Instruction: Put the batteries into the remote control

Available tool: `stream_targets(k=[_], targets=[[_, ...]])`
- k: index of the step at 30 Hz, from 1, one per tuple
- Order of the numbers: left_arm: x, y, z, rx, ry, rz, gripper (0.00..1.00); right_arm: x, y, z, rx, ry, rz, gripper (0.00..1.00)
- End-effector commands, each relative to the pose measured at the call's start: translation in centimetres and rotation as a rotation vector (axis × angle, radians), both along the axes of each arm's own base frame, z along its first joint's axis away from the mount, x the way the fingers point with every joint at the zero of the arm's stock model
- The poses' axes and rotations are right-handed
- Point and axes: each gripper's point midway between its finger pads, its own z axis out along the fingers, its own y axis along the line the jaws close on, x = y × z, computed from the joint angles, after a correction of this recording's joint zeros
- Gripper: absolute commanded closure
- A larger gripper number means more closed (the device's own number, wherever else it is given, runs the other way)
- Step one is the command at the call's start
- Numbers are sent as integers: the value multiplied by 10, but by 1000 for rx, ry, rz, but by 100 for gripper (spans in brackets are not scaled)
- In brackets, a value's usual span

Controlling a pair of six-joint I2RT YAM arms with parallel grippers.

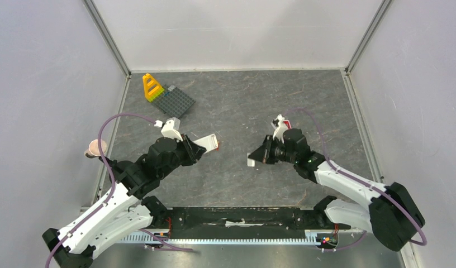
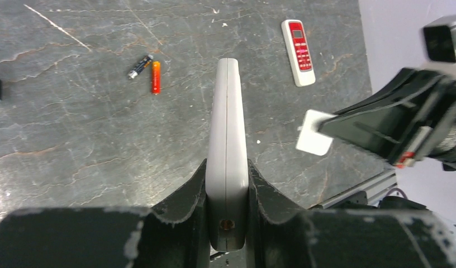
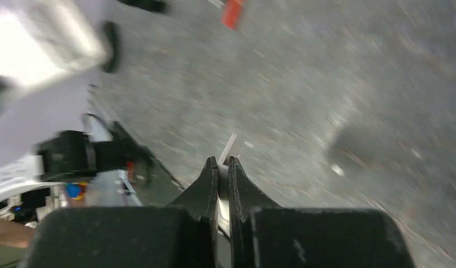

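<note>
The left gripper point(image 2: 227, 170) is squeezed shut on a grey remote control point(image 2: 227, 117). It holds the remote by its front and back faces, up off the tabletop point(image 2: 75, 139). The right gripper point(image 3: 223, 163) is pinched tight on a thin white lid point(image 2: 314, 133), which is likely the remote's battery door.

Two batteries lie on the tabletop, well apart from the held remote. One is an orange battery point(image 2: 155, 77) and one is a dark blue battery point(image 2: 139, 66), and they touch at one end. I see no other batteries. A red and white remote point(image 2: 298, 52) lies farther off.

The batteries are small, hard, smooth and round, so I think they will roll and slip easily. The best hold looks like across the middle of one, squeezing its round sides. The lid is thin and light and may bend.
</note>
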Motion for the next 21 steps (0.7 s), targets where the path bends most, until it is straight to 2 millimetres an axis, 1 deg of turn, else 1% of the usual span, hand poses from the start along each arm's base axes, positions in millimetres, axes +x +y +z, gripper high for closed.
stream_targets(k=[1, 4, 8, 10, 12, 14, 16, 18, 21], targets=[[7, 6, 26, 21, -94, 7, 98, -15, -21, -71, -125, 111, -41, 100], [5, 0, 29, 28, -109, -42, 98, -18, -26, -86, -131, 142, -74, 100], [-5, -17, 34, 19, -135, -176, 98, -15, -41, -105, -204, 170, -144, 99], [-9, -22, 35, 24, -142, -223, 98, -15, -50, -117, -261, 195, -181, 94], [-11, -23, 37, 31, -151, -248, 98, -15, -59, -126, -306, 223, -216, 83], [-11, -22, 40, 41, -168, -255, 98, -16, -65, -132, -338, 242, -243, 67], [-16, -24, 42, 36, -174, -284, 98, -14, -69, -131, -355, 240, -262, 54], [-16, -22, 44, 41, -183, -281, 98, -8, -69, -123, -356, 212, -275, 41], [-14, -16, 45, 58, -187, -250, 98, 4, -67, -106, -362, 136, -269, 28]])
